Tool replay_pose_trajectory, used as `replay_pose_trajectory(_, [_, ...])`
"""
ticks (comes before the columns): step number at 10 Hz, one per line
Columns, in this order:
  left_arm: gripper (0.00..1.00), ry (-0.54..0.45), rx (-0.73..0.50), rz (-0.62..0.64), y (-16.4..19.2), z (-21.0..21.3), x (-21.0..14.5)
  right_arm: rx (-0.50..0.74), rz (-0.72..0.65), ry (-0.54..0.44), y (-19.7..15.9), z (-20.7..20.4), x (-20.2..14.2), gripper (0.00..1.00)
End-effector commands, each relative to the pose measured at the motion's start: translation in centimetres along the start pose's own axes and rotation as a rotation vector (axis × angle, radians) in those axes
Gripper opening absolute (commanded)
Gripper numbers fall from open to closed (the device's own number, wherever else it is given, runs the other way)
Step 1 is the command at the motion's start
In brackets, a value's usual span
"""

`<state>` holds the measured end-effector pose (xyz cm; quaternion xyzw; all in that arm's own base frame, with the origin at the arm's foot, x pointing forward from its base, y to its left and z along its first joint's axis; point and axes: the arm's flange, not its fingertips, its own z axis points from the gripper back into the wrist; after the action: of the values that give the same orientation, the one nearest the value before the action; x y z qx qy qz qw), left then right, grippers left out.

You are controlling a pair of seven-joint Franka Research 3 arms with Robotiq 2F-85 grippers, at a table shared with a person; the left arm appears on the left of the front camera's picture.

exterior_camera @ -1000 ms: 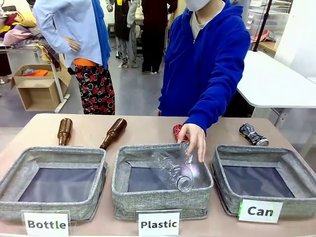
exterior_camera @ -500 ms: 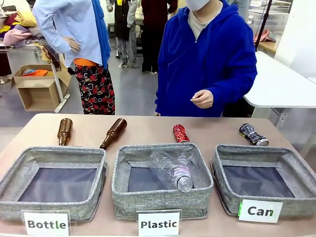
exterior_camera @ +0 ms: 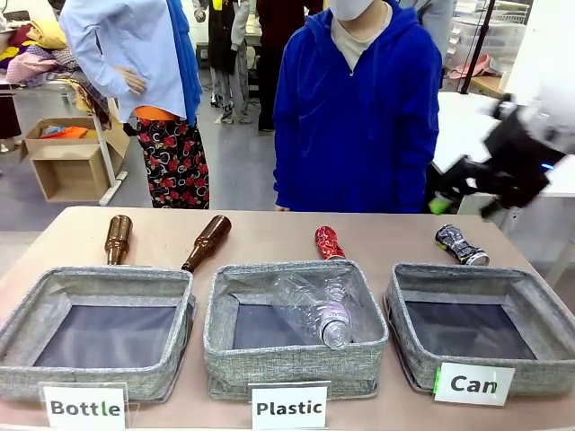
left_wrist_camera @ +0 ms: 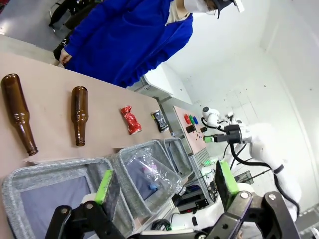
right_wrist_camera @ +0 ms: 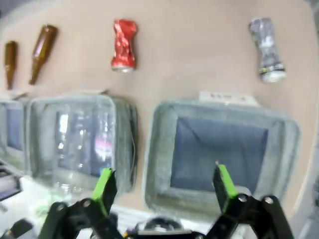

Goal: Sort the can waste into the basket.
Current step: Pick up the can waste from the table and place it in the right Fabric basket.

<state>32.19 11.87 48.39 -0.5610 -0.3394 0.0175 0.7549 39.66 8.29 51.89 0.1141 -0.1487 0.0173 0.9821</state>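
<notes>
left of the red can (exterior_camera: pixel 329 242), two brown bottles (exterior_camera: pixel 207 241)

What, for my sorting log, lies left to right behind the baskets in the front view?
First bottle → second bottle → red can → black can.

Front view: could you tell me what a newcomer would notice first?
A person in blue stands at the far side. A red can lies behind the Plastic basket, a black can behind the Can basket. The blurred right arm hangs above the table's right end.
</notes>
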Motion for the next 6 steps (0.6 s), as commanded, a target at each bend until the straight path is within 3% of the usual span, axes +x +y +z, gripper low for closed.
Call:
replay_pose_trajectory(1, [1.0,0.0,-0.01,-0.023,0.0,0.1,-0.1,-0.104,-0.009,0.048,2.1,-1.6,6.3,1.0])
replay_pose_trajectory(6, [1.0,0.0,-0.01,-0.023,0.0,0.1,-0.1,-0.222,0.016,0.096,11.7,-11.4,13.7,1.0])
